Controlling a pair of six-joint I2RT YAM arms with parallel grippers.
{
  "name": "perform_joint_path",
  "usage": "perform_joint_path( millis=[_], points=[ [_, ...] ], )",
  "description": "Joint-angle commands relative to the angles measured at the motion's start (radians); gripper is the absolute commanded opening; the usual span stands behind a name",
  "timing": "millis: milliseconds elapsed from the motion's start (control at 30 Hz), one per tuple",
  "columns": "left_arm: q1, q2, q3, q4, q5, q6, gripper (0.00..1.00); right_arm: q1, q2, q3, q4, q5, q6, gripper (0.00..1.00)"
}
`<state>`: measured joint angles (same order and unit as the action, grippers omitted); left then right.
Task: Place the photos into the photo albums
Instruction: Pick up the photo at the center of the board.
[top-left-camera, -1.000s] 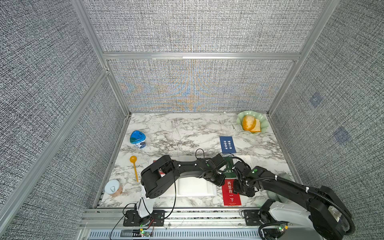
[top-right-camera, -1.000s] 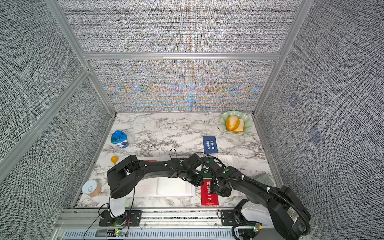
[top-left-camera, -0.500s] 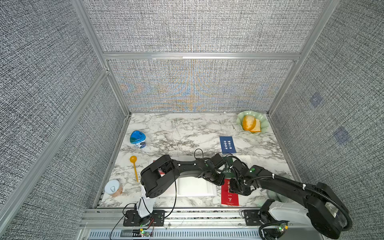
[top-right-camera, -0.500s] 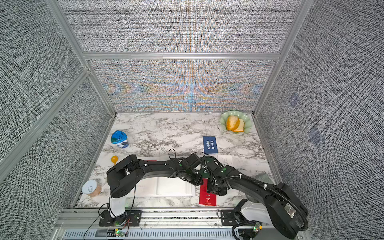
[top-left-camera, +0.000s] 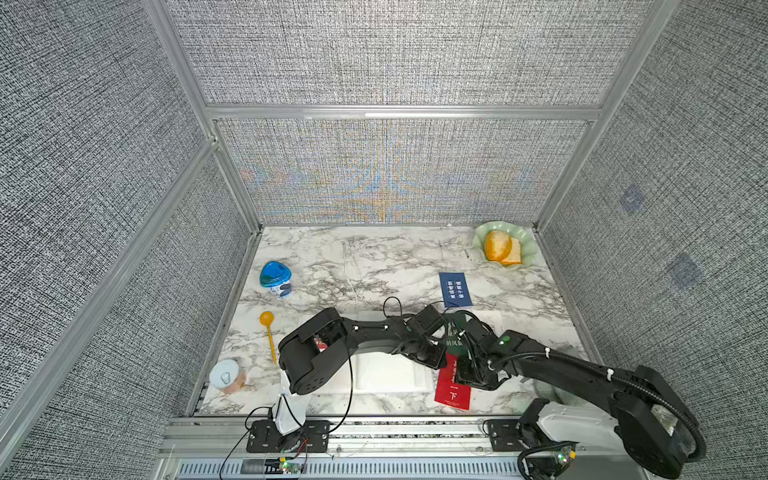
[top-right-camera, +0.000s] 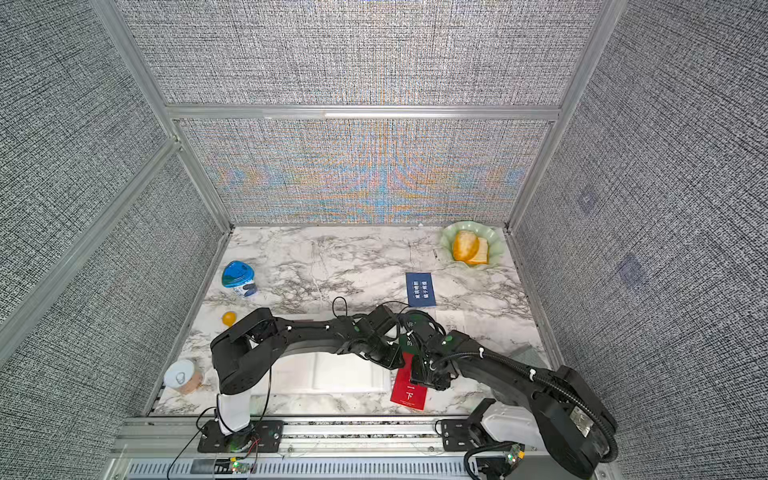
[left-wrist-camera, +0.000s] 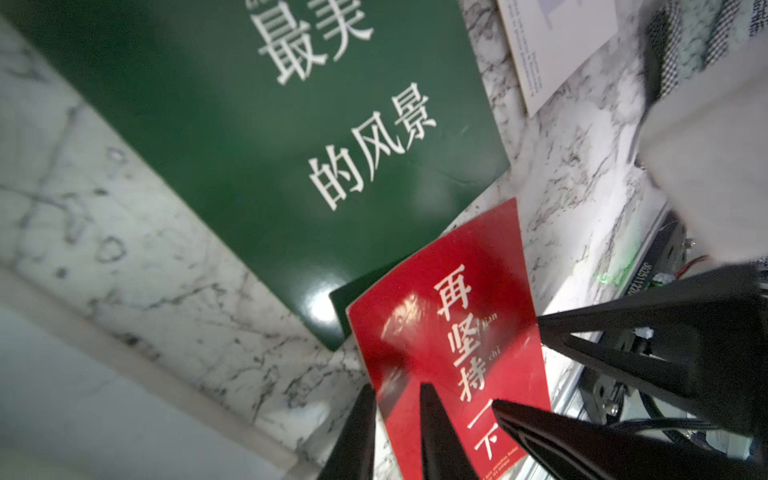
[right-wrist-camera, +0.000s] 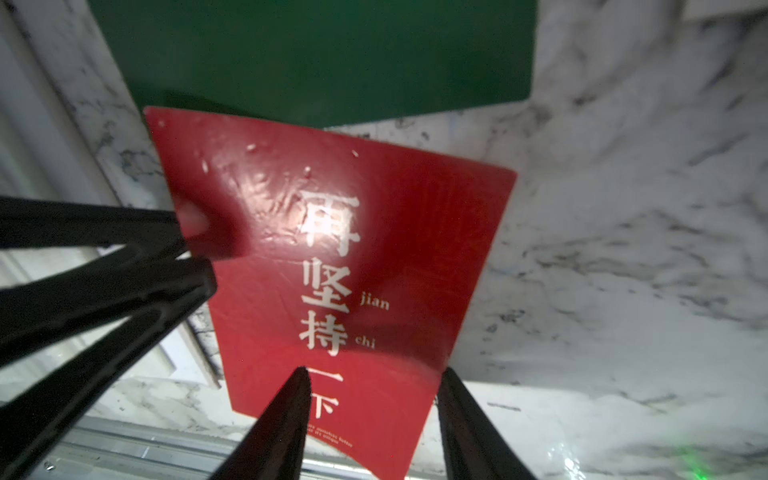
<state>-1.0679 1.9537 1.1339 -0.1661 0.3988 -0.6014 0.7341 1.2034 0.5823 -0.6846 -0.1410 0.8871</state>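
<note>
A red photo (top-left-camera: 453, 392) (top-right-camera: 409, 395) lies near the table's front edge, just right of the open white photo album (top-left-camera: 386, 374) (top-right-camera: 332, 374). It looks bowed in the right wrist view (right-wrist-camera: 374, 249). My left gripper (left-wrist-camera: 397, 392) (top-left-camera: 438, 361) is open by a narrow gap, and the red photo's (left-wrist-camera: 449, 332) album-side edge runs between its fingers. On the opposite side my right gripper (right-wrist-camera: 374, 372) (top-left-camera: 465, 374) is open: one fingertip is over the photo, the other just off its edge. A green photo (top-left-camera: 455, 338) (left-wrist-camera: 249, 145) lies behind the red one. A blue photo (top-left-camera: 455, 289) lies farther back, and a pale one (top-left-camera: 492, 320) to the right.
A green plate (top-left-camera: 525, 245) with orange food stands at the back right. On the left are a blue-lidded cup (top-left-camera: 275, 278), a yellow spoon (top-left-camera: 268, 328) and a small can (top-left-camera: 226, 376). Both arms cross low over the album and the front of the table.
My right gripper has slid left over the red photo, which has shifted slightly toward the album. The left jaws have narrowed around its edge.
</note>
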Motion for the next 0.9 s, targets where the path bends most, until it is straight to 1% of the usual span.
perform_joint_path(
  millis=[0, 300, 633, 767, 867],
  points=[
    [-0.001, 0.015, -0.007, -0.092, -0.041, 0.005, 0.23, 0.002, -0.016, 0.018, 0.091, 0.017, 0.031, 0.52],
    [0.009, 0.012, -0.017, -0.087, -0.040, -0.004, 0.23, -0.002, -0.072, 0.029, 0.074, 0.038, 0.061, 0.52],
    [0.034, -0.001, -0.046, -0.043, 0.010, -0.018, 0.23, -0.004, -0.129, 0.022, 0.061, 0.054, 0.089, 0.51],
    [0.036, 0.002, -0.048, -0.035, 0.022, -0.020, 0.23, -0.005, -0.143, 0.019, 0.063, 0.057, 0.096, 0.51],
    [0.037, 0.001, -0.048, -0.033, 0.028, -0.018, 0.23, -0.005, -0.144, 0.022, 0.070, 0.056, 0.096, 0.48]
  ],
)
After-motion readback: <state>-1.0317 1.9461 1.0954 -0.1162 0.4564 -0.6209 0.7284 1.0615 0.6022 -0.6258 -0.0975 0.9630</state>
